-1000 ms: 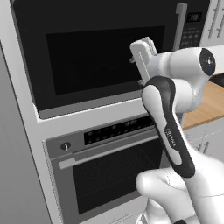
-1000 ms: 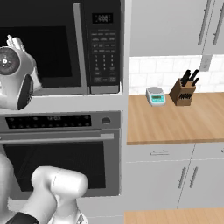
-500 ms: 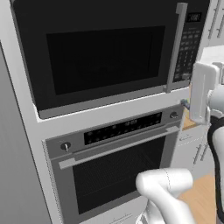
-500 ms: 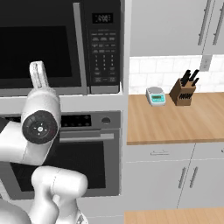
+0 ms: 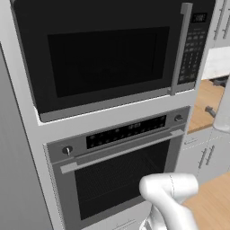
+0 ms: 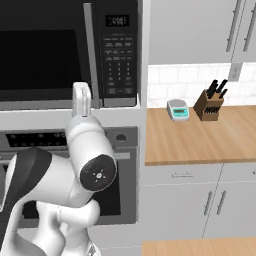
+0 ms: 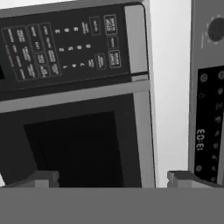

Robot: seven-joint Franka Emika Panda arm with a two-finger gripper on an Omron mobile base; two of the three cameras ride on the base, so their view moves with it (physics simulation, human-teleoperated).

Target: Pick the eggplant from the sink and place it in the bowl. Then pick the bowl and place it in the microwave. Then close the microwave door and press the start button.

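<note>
The microwave [image 5: 112, 58] has its microwave door [image 5: 108, 63] shut, and the window is dark. Its tall grey bar handle [image 6: 90, 55] stands just left of the keypad panel [image 6: 119, 65]. My gripper [image 7: 111, 179] is open with nothing between its fingertips [image 7: 41, 177]. It faces the door's window and the keypad [image 7: 65, 43], a short way off; this view is rolled sideways. My white arm [image 6: 90, 155] rises in front of the handle and keypad. The eggplant, the bowl and the sink are out of view.
An oven [image 5: 121, 175] with a wide handle sits right under the microwave. To the right runs a wooden counter [image 6: 200, 142] with a small scale [image 6: 178, 110] and a knife block [image 6: 209, 102]. White cabinets [image 6: 200, 200] stand below it.
My arm has swung from in front of the door's window to the right, toward the handle and keypad side. The microwave door stays shut throughout.
</note>
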